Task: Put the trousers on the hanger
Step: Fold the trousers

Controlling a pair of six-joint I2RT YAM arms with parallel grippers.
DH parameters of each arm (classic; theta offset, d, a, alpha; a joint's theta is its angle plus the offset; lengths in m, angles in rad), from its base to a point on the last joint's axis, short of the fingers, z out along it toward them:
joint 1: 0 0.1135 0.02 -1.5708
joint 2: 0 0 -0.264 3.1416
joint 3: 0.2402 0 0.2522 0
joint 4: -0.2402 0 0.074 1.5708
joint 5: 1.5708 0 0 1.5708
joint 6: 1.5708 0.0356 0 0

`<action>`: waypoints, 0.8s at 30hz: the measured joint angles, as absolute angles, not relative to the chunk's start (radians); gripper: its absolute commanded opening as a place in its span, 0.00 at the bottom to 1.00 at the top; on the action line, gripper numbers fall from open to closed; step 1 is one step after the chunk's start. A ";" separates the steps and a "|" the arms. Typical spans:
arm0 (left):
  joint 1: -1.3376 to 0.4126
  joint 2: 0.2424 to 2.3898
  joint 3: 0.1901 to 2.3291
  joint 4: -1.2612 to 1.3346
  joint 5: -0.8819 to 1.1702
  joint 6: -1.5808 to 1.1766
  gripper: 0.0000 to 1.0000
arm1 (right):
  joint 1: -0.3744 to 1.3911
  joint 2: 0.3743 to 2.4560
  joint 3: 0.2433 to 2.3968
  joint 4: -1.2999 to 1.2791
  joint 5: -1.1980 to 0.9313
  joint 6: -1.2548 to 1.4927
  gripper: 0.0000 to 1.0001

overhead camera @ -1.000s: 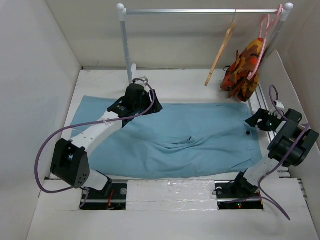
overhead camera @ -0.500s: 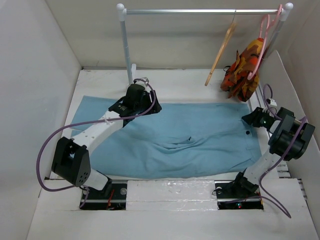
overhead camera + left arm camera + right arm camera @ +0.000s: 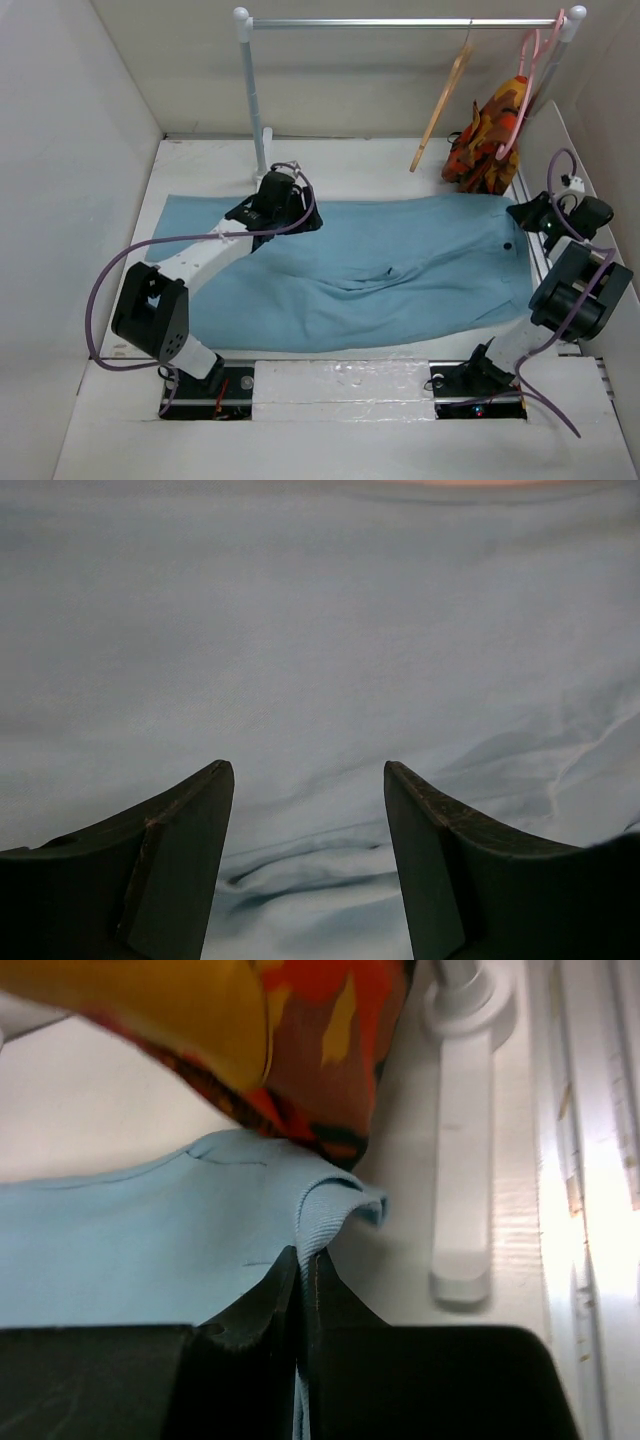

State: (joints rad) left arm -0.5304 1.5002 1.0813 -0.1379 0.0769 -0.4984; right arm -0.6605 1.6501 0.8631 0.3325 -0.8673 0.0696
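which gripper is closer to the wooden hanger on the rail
Right. The right gripper, shut on the waistband of the trousers, sits at the table's right side, below the end of the rail where the hanger hangs. The left gripper is open over the trousers, well to the left.

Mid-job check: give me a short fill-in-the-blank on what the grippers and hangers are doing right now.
Above the trousers, the left gripper has its jaws ____. The right gripper is ____ on the trousers' edge. In the top view, the patterned garment hangs to the ____ of the wooden hanger.
Missing words: open; shut; right.
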 measured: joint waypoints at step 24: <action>-0.035 1.077 0.796 -0.429 -0.146 -0.748 0.44 | -0.313 0.877 0.558 0.038 -0.545 -0.024 0.00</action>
State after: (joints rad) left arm -0.0349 1.0767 0.7956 -0.4290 -0.1463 -0.7479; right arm -0.3126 0.8772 0.5575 0.0376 -0.5449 -0.0242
